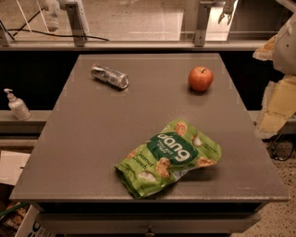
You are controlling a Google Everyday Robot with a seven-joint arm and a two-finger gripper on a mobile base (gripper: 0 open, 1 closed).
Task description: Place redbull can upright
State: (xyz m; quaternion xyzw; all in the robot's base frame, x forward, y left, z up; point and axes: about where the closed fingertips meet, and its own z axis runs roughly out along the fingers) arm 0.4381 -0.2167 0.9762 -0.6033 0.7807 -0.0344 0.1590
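The redbull can (109, 76) lies on its side at the far left of the grey table (92, 139). It is silver with blue patches, and its top end points toward the right front. My gripper (226, 14) hangs high at the top right, beyond the table's right edge and far from the can. Its fingers stand apart and hold nothing. Part of my pale arm (283, 55) shows at the right edge.
A red apple (200, 78) stands at the far right of the table. A green snack bag (169, 157) lies flat near the front middle. A soap pump bottle (16, 105) stands on a ledge left of the table. A railing runs behind the far edge.
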